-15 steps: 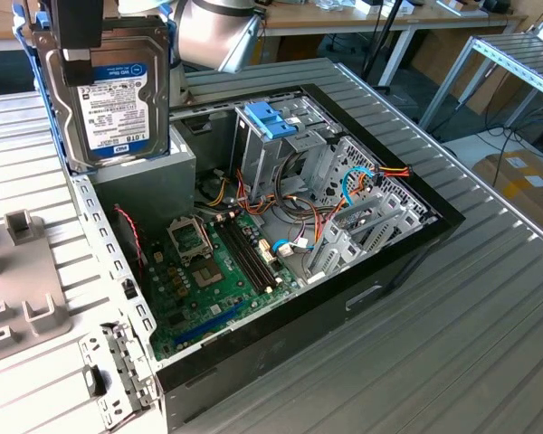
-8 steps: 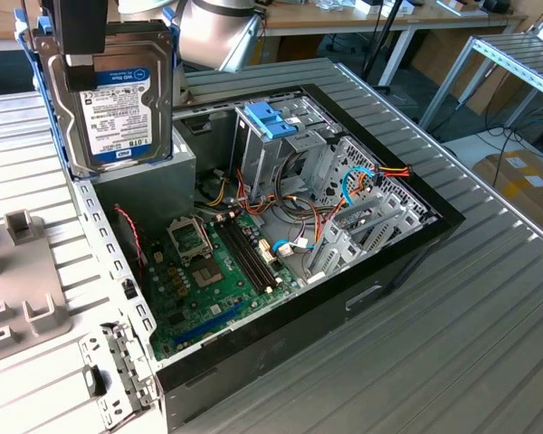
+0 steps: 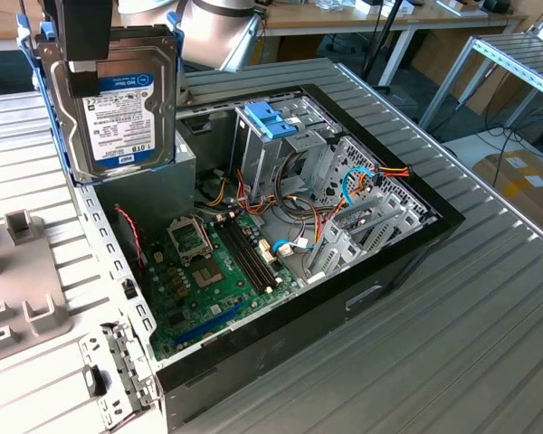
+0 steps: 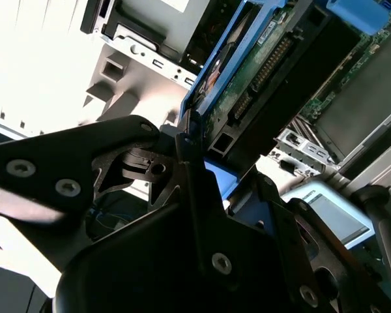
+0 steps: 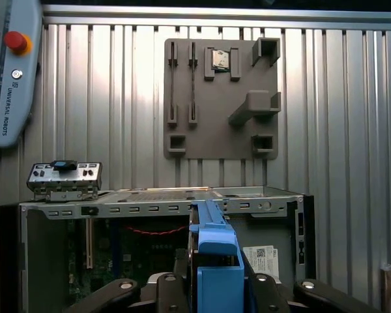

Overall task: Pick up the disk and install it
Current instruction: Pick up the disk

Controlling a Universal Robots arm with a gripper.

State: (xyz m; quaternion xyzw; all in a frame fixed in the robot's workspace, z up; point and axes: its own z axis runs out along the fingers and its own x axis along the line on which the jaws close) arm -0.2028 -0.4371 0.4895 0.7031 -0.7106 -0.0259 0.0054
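One disk (image 3: 118, 108) in my gripper (image 3: 83, 56), clamped by its top edge | upright above the case (image 3: 344, 298), probably to clear its wall.

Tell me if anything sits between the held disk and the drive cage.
Nothing visible blocks the way. The disk, clamped in the gripper, hangs above the open computer case at the exterior view's left, with open air toward the drive cage. A light-blue bracket lies on the cage's top.

Exterior view overlooks open case (image 3: 362, 294), wrist views close on disk (image 4: 257, 75) (image 5: 216, 270)
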